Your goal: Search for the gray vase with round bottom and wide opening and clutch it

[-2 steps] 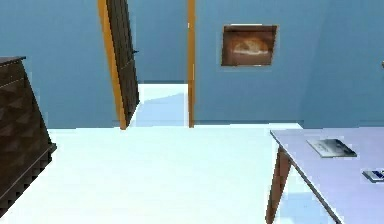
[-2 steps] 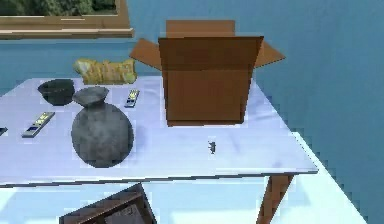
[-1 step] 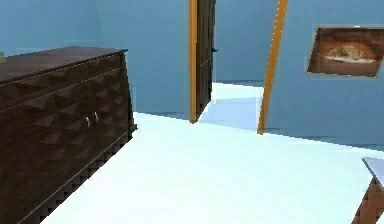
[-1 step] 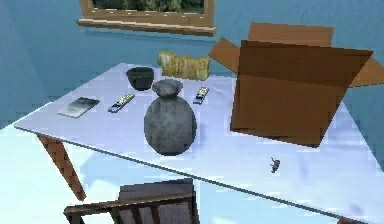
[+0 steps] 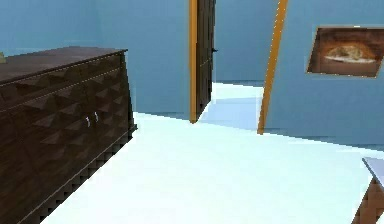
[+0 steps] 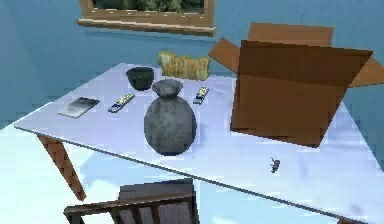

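I see the gray vase (image 6: 168,122) standing upright on the white table (image 6: 235,152), with a dark bowl (image 6: 140,77) behind it and an open cardboard box (image 6: 290,88) to the arm side view's right. I cannot tell the gripper's state.

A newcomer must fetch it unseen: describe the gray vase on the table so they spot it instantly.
In the arm side view, find the white table with wooden legs below the wood-framed window. Left of the open brown cardboard box stands the mottled gray vase with round belly and flared mouth. It is taller than the low dark bowl behind it.
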Robot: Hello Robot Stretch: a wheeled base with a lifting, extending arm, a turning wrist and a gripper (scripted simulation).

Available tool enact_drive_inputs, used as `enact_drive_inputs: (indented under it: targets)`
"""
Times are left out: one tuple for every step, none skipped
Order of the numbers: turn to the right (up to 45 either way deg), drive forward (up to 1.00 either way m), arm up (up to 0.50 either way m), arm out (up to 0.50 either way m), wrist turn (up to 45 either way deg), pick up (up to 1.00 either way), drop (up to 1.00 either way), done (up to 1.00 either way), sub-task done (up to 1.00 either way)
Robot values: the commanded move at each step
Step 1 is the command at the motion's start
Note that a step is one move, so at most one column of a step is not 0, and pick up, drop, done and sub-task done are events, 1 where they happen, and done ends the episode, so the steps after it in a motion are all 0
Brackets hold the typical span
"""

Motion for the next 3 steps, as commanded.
enact_drive_inputs:
  targets:
    - [0.0, 0.00, 0.38, 0.00, 0.0, 0.00, 0.00, 0.00, 0.00]
    - [0.0, 0.00, 0.00, 0.30, 0.0, 0.00, 0.00, 0.00, 0.00]
    - [0.0, 0.00, 0.00, 0.00, 45.0, 0.00, 0.00, 0.00, 0.00]
